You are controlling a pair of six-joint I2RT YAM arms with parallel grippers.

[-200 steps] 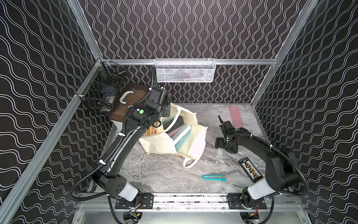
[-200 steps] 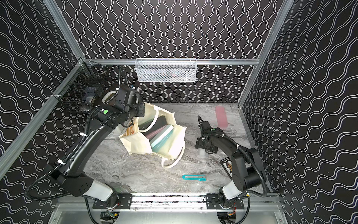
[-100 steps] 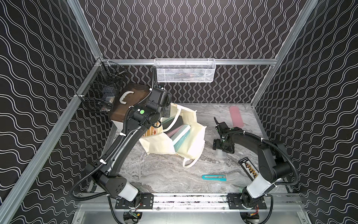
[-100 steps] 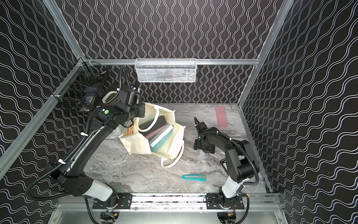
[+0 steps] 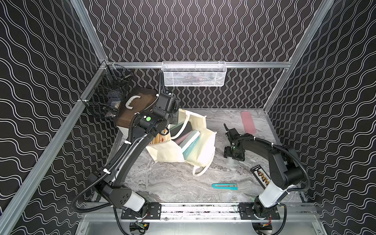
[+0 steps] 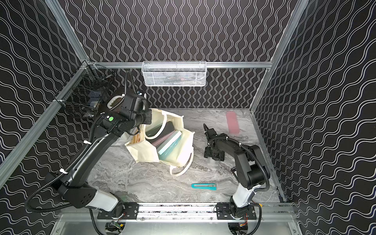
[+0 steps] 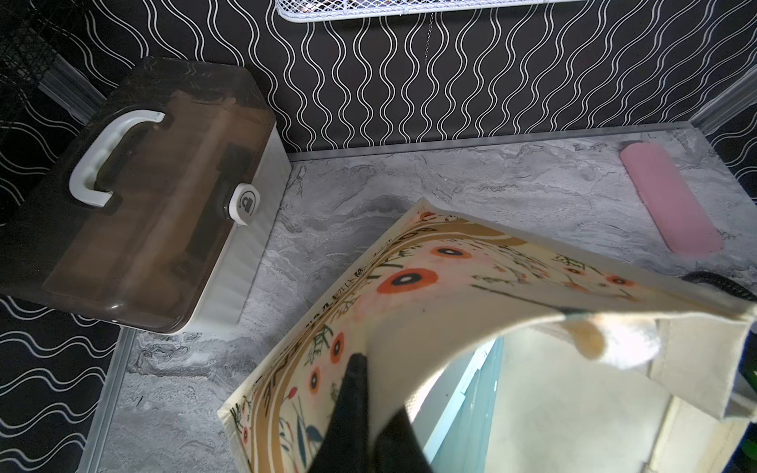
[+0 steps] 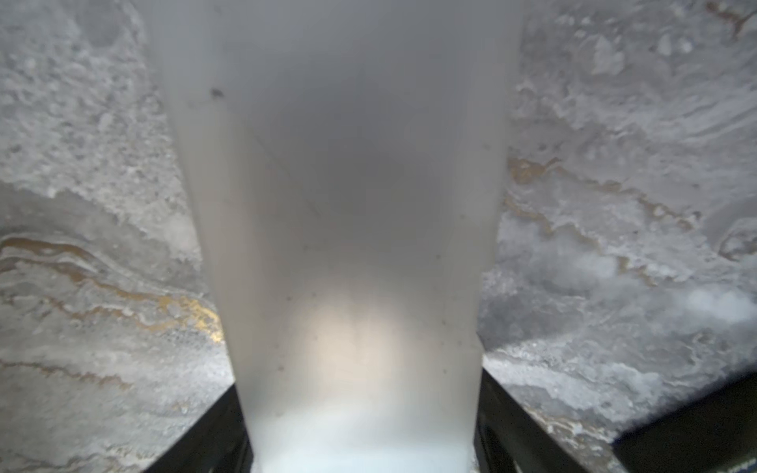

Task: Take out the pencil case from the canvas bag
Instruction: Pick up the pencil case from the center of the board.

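The pencil case (image 5: 232,162) we take to be the frosted box lying on the worktop (image 5: 173,183), clear of the canvas bag (image 5: 203,151) and just to its right. So a pick-up looks under way, and the lifting seems still to come.

At the left, our left arm stretches forward from its base with the wrist high over the bag's far rim. The left gripper (image 7: 375,385) is pinched tight on the printed side, holding the mouth open. Flat teal and pink things (image 5: 190,140) lie inside.

At the right, our right arm folds at the elbow and points down. The right gripper (image 8: 357,376) straddles the case, fingers wide and hard by both its sides. Whether they press it we cannot tell.
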